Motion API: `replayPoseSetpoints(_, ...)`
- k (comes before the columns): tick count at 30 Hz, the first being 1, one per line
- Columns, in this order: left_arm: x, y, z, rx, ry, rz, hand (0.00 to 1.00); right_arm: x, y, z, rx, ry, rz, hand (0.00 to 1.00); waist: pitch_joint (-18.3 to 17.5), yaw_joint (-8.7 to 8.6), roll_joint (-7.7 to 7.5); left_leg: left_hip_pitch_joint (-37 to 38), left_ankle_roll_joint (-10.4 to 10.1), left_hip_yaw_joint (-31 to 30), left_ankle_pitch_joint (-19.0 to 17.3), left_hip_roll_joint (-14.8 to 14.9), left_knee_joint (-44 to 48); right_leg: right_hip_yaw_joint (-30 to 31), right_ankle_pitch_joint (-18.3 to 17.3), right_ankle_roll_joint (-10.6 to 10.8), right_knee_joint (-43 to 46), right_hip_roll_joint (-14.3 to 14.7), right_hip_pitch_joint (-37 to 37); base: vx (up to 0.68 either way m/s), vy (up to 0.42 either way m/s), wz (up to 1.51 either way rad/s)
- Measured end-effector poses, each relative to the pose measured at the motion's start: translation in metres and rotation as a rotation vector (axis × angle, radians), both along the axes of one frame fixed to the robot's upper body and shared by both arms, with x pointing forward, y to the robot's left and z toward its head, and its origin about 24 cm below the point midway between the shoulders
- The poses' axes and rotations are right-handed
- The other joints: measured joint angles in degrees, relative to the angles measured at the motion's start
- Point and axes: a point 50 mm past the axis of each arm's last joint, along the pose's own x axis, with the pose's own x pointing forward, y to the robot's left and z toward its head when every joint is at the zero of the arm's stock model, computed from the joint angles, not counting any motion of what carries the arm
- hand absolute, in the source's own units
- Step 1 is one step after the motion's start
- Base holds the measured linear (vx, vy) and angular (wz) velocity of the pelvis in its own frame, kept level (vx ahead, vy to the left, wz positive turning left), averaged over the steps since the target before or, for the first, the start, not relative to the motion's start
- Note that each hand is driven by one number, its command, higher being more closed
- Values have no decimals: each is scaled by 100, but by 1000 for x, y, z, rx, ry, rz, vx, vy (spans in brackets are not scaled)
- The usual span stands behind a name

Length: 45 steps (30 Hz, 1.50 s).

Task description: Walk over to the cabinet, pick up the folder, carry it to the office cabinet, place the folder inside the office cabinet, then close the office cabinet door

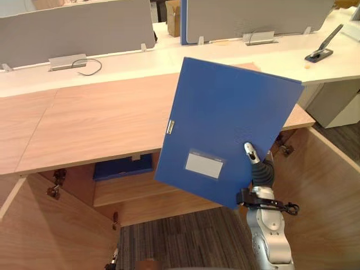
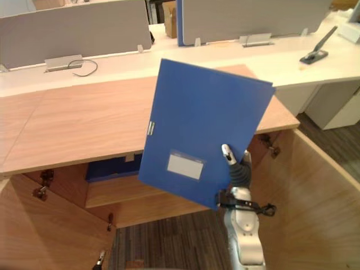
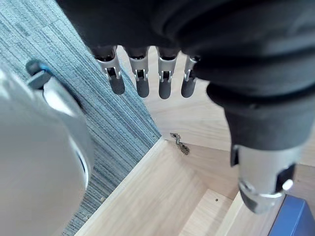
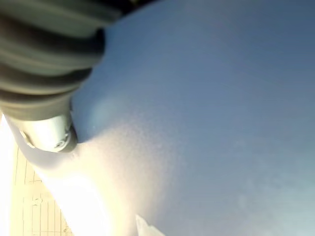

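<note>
Right hand (image 1: 250, 153) clamps the folder (image 1: 225, 118) at its lower corner, long axis nearly upright. The open cabinet (image 1: 140, 195) lies below, leftward. Left hand (image 3: 141, 81) hangs relaxed.

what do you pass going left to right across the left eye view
grey socket box → black cable → blue folder, pinched by the right hand → black desk tool
</note>
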Motion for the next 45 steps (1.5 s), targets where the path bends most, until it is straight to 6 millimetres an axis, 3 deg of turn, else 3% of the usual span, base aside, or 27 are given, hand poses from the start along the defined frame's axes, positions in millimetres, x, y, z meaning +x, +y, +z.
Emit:
replayPoseSetpoints(1,0,-1,0,-3,1,-9,0,0,0,1,1,-3,1,100,-7,34,15,12,2,37,112,-78,-323,12,0,7,18,18,25,122,141,-19)
replayPoseSetpoints(2,-1,-1,0,-2,0,-23,0,-1,3,5,6,-23,11,100,-9,66,122,71,373,150,523,-109,-979,43,-37,95,11,115,119,149,135,-5)
replayPoseSetpoints(3,-1,2,2,10,-9,-23,0,-2,11,8,24,-36,35,100,-11,32,-45,257,415,160,606,-238,-1277,39,-55,163,-15,16,150,159,116,4)
replayPoseSetpoints(6,4,3,4,16,-36,-39,0,-5,24,21,45,-92,83,100,-75,47,-192,538,532,168,809,-504,-1833,33,3,257,-256,-148,291,148,65,16)
replayPoseSetpoints(19,14,4,9,43,-62,-104,0,-12,33,19,55,-84,134,100,-134,73,-208,1151,545,482,848,-572,-2595,350,215,479,-548,-141,507,62,-6,-12)
replayPoseSetpoints(22,16,3,9,54,-58,-137,0,-14,32,16,42,-72,140,100,-130,48,-140,1259,574,284,871,-578,-2698,203,208,491,39,-240,394,53,55,29)
replayPoseSetpoints(23,17,2,8,56,-51,-158,0,-14,31,16,32,-72,144,100,-131,11,-80,1313,617,85,903,-562,-2690,102,170,499,685,-366,179,86,81,65)
replayPoseSetpoints(24,18,0,8,61,-48,-183,0,-14,32,17,-5,-79,152,100,-81,-22,-15,1349,646,-132,911,-586,-2671,0,-106,404,1385,-626,-82,97,85,67)
replayPoseSetpoints(25,18,0,8,62,-45,-195,0,-13,34,18,-16,-85,164,100,-82,-2,-16,1336,676,-180,891,-612,-2630,-11,-238,416,1617,-797,-167,82,70,58)
replayPoseSetpoints(27,15,0,6,61,-23,-232,0,-6,46,26,-122,-129,226,100,-48,36,38,1162,746,-385,686,-579,-2188,-85,-418,423,1808,-1371,-447,33,47,49)
replayPoseSetpoints(28,13,2,5,66,-16,-235,0,-4,50,30,-152,-148,246,100,-33,47,41,1079,711,-424,564,-543,-1982,-80,-408,437,1698,-1442,-503,1,-16,28)
replayPoseSetpoints(29,9,9,5,83,3,-247,0,2,59,38,-242,-199,285,100,47,120,-2,917,631,-430,268,-494,-1455,-14,-228,523,1330,-1553,-558,-11,-87,3)
replayPoseSetpoints(30,2,17,6,105,27,-259,0,7,70,49,-336,-270,338,100,140,190,-115,777,536,-417,-84,-495,-927,105,274,462,1043,-1611,-632,-15,-120,-5)
replayPoseSetpoints(31,-1,23,6,119,39,-263,0,8,75,55,-385,-307,362,100,183,220,-185,698,497,-411,-260,-510,-660,159,412,577,1030,-1640,-695,-35,-186,-7)
replayPoseSetpoints(32,-9,23,4,114,75,-279,0,6,80,58,-501,-359,411,100,181,306,-88,604,387,-456,-535,-381,-228,221,253,1116,1248,-1603,-670,-17,-165,-7)
replayPoseSetpoints(35,-23,16,1,95,113,-308,0,-1,89,54,-712,-423,544,100,145,375,-39,309,266,-524,-695,-303,115,247,-106,1102,1860,-1672,-995,4,-168,5)
replayPoseSetpoints(39,-17,8,0,71,81,-320,0,-2,83,52,-933,-455,660,100,279,382,52,-65,175,-697,-758,-344,811,232,-329,978,2742,-1924,-1311,-15,-63,23)
replayPoseSetpoints(45,2,11,7,89,-9,-357,0,-14,77,59,-1132,-560,786,100,463,371,38,-577,103,-857,-1082,-473,1663,234,-871,1049,3559,-2249,-1564,-75,4,28)
